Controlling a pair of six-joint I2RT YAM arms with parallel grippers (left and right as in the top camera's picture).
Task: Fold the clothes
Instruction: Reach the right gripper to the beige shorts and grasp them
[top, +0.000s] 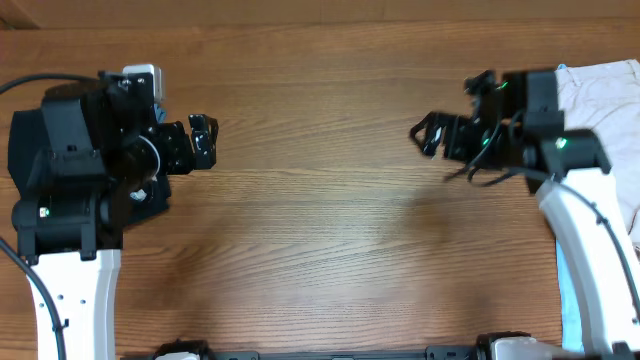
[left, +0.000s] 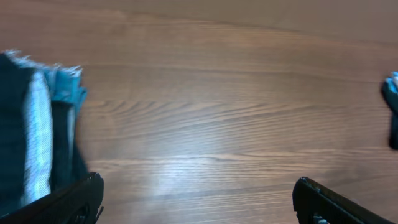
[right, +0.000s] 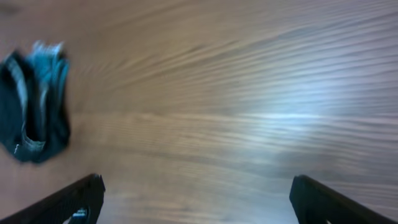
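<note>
The overhead camera looks straight down from high above the wooden table (top: 320, 250), taking in the left gripper (top: 208, 140) and right gripper (top: 420, 135) facing each other across its middle. The left wrist camera sits well above that same wood, angled down past its own fingertips (left: 68, 202) at the bottom corners; the right wrist camera does likewise past its fingertips (right: 68, 202).

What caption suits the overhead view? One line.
Both open, the left gripper and right gripper face each other above the wooden table; a beige garment lies far right.
</note>
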